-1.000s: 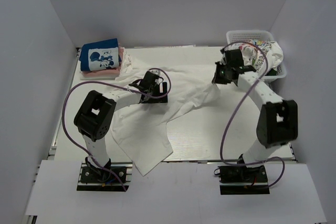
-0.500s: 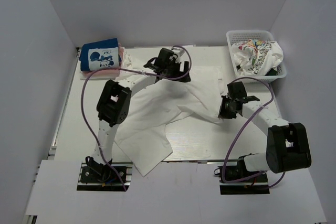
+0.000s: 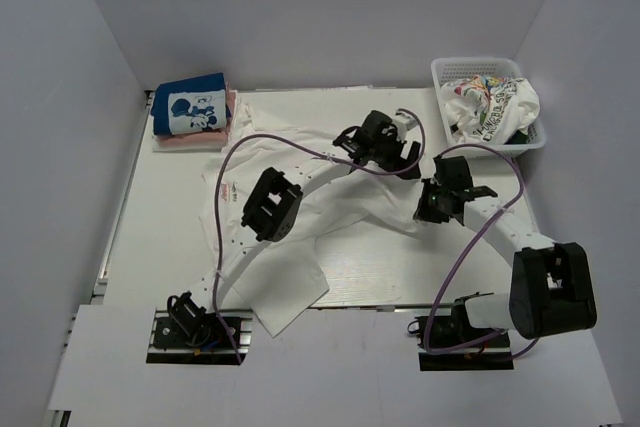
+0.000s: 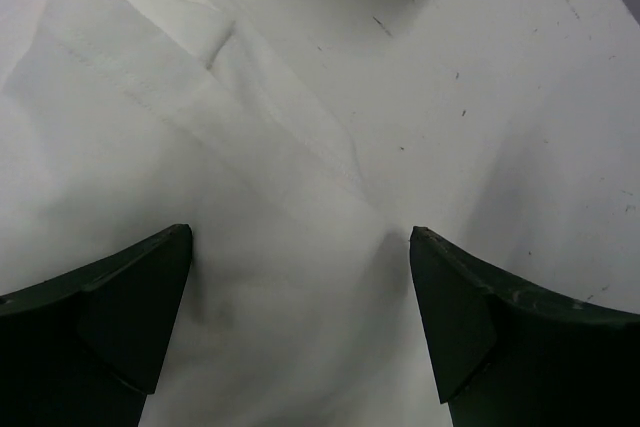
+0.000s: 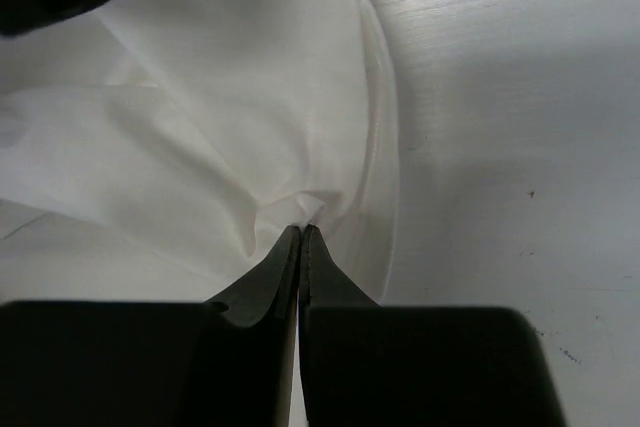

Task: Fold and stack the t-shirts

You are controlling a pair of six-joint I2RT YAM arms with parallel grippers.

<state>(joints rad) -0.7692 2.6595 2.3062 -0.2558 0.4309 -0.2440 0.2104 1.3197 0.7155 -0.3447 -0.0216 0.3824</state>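
Observation:
The large plain white t-shirt (image 3: 275,287) lies spread and creased across the middle of the table. My left gripper (image 3: 400,157) is open and hovers just above its far right part; in the left wrist view (image 4: 300,237) there is only white cloth (image 4: 250,147) between the jaws. My right gripper (image 3: 428,209) is shut on a pinched fold of the white t-shirt's right edge (image 5: 310,202), as the right wrist view (image 5: 302,229) shows. The blue mouse-panel shirt (image 3: 192,110) lies folded on the pink shirt (image 3: 190,141) at the far left.
A white mesh basket (image 3: 480,67) stands at the far right corner and holds the white shirt with colourful prints (image 3: 495,102) and a bit of dark cloth. Bare table (image 5: 500,97) lies right of the held fold. White walls enclose the table.
My left arm has swung from the shirt's middle to its far right part, open. My right gripper came down from near the basket towards me, drawing the shirt's right edge with it.

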